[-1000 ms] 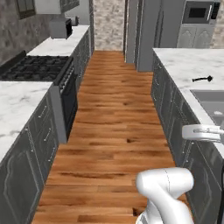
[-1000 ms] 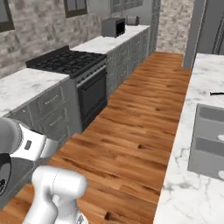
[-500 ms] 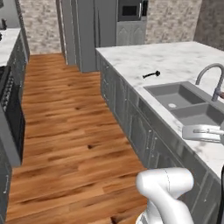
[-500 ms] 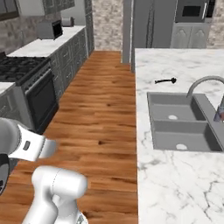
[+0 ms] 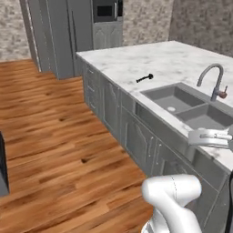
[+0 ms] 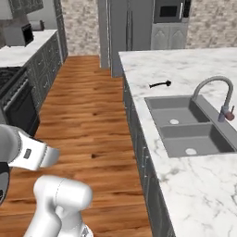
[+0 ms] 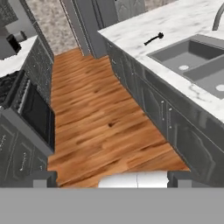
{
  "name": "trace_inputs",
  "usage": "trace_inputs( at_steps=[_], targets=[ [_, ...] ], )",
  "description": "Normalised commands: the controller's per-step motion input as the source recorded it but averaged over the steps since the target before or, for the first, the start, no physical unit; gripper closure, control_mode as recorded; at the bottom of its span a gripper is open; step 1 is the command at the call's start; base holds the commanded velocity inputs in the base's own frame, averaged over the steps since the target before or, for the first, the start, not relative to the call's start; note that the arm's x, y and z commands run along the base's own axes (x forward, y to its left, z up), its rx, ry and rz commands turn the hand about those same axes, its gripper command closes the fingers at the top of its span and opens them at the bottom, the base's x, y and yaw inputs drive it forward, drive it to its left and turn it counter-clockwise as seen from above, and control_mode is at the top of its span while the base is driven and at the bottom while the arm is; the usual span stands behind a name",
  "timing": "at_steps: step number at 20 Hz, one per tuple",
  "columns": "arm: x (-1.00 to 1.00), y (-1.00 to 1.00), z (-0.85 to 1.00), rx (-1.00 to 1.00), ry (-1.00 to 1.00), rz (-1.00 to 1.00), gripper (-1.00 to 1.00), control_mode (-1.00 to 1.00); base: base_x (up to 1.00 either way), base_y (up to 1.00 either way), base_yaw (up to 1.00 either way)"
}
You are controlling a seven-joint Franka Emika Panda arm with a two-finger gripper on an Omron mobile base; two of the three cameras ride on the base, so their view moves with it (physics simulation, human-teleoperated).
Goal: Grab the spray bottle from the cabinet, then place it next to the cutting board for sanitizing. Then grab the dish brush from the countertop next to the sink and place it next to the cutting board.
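The whole scene has swung round since a second ago — the base has turned from the aisle towards the island, so nothing on it has been moved. The dish brush [image 5: 145, 78] is seen on the countertop [image 5: 182, 59], just beyond the far corner of the sink [image 5: 191, 105]. The gripper [image 7: 111, 178] is spread wide and empty — the brush is judged the likely next target.

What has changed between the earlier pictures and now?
The base has turned toward the sink; the whole view swung, so the stove slid off to the left. Nothing was taken hold of or let go. The dish brush stays on the countertop beyond the sink.
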Motion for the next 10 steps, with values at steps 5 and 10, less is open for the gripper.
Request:
trace_inputs(
  at_steps=[5,10],
  targets=[
    [0.0,0.0,0.0,0.0,0.0,0.0,-1.0,1.0,0.21,0.94,-0.3],
    [0.0,0.0,0.0,0.0,0.0,0.0,-1.0,1.0,0.59,0.56,-0.31]
  ],
)
